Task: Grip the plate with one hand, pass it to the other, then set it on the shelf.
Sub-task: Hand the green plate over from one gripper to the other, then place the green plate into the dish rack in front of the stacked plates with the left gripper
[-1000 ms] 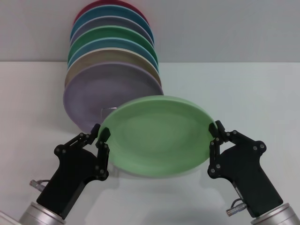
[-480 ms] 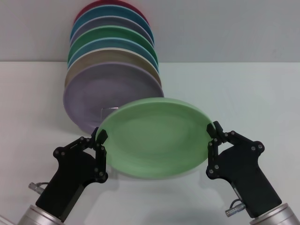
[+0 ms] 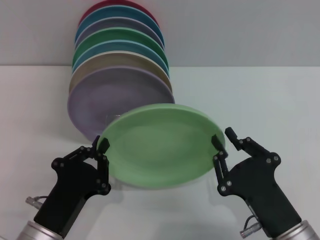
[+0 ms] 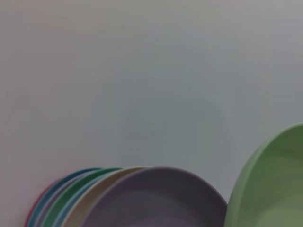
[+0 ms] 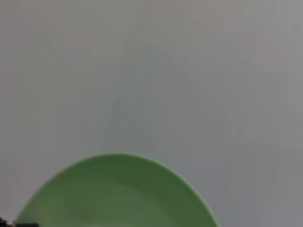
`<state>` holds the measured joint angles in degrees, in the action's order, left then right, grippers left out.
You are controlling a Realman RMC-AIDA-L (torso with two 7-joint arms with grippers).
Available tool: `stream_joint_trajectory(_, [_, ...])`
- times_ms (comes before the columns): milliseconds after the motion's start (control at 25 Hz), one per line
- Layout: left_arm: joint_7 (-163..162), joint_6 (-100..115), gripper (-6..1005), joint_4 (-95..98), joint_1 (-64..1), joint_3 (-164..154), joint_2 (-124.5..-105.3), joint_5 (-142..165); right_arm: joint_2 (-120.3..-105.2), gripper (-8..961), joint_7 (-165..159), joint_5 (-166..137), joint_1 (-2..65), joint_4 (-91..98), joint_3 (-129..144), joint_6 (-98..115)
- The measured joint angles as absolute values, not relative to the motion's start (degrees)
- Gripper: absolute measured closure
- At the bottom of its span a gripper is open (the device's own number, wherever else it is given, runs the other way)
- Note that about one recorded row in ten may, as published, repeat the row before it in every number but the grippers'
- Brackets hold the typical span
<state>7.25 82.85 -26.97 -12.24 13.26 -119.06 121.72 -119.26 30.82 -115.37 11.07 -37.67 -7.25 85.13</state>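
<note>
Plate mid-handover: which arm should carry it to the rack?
Left, probably. The left gripper grips the plate rim on the side nearer the row of standing plates; the right gripper has opened off the rim.

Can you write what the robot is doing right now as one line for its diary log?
stage: handover | plate: in the air, before the stacked plates | left gripper: shut on plate's rim | right gripper: open, at the opposite rim

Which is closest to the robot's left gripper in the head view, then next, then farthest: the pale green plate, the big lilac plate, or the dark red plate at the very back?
1. Pale mint-green round plate: its edge is in the left gripper.
2. Lilac round plate: just behind, front of the stack.
3. Dark red plate: back of the stack, farthest.
</note>
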Motion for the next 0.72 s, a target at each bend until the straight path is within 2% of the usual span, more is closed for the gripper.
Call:
stream_joint_trajectory(320, [7.57, 89.19, 931, -27.47, -10.08, 16.96, -118.65, 121.7, -119.08, 620, 30.73, -119.65, 10.57, -34.68, -2.15, 93.6])
stream_joint_trajectory(480, [3.5, 96.69, 923, -25.28, -9.5, 19.34, -118.24, 121.7, -119.25, 555, 30.68, -119.47, 9.44, -31.11, -0.59, 95.54])
stream_joint_trajectory(720, [-0.26, 100.0, 913, -19.89, -11.48, 22.21, -118.37, 121.83, -119.45, 553, 28.92, -116.85, 9.13, -27.8, -0.93, 93.46])
